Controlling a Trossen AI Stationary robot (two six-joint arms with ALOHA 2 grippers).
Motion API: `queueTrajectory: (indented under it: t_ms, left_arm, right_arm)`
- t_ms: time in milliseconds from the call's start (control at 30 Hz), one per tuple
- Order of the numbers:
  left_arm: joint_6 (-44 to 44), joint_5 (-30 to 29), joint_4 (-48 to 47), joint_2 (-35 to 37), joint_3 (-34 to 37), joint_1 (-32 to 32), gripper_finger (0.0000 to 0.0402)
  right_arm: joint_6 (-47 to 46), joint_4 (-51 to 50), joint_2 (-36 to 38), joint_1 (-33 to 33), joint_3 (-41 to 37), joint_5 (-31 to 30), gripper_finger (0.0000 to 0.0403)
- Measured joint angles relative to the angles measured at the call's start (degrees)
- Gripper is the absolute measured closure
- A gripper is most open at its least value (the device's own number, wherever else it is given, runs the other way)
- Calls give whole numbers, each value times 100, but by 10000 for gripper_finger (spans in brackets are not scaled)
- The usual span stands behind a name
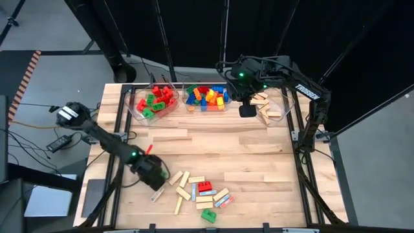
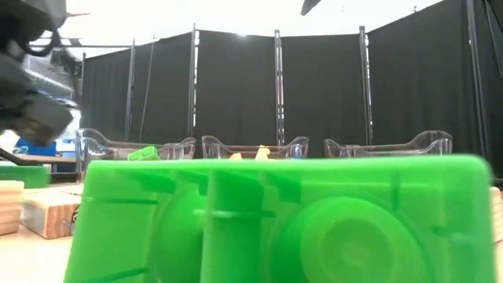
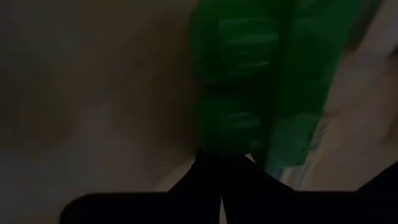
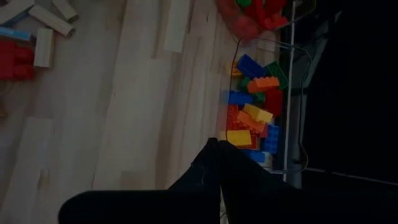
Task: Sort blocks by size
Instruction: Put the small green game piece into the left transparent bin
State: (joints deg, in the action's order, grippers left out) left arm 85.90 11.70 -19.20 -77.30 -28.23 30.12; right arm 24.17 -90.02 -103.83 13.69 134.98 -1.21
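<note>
My left gripper (image 1: 159,175) is low over the near left of the table, beside a pile of blocks (image 1: 197,191): tan wooden bars, a red brick (image 1: 205,188) and a green brick (image 1: 207,215) that fills the low view (image 2: 275,220). It is shut on a small green brick (image 3: 249,74), which shows in the high view as a green speck (image 1: 165,173). My right gripper (image 1: 248,109) is shut and empty above the far side, between the middle bin (image 1: 206,97) and the right bin (image 1: 270,109). My left gripper meets the green brick at the end nearest the fingertips (image 3: 230,146). The fingers themselves hide the place of contact. The brick reaches out past the fingertips, along the fingers. Whether it is lifted clear of the table cannot be told.
Three clear bins stand along the far edge: the left bin (image 1: 155,100) holds red and green bricks, the middle one mixed coloured bricks (image 4: 252,115), the right one wooden bars. Bare wooden table (image 1: 220,142) lies between the bins and the pile.
</note>
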Motion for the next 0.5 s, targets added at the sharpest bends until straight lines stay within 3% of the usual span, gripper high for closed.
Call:
queueTrajectory:
  t_ms: [233, 333, 500]
  left_arm:
    - [-895, -367, 555, -13, 9, -856, 401]
    - [-1149, -704, 1043, -17, 9, -1210, 401]
    - [-1604, -754, 2024, -36, 7, -1752, 401]
  right_arm:
    - [-9, 0, 0, 0, 0, 90, 394]
    - [-14, 0, 0, 0, 0, 129, 394]
    - [-40, 61, -2, 0, 0, 135, 394]
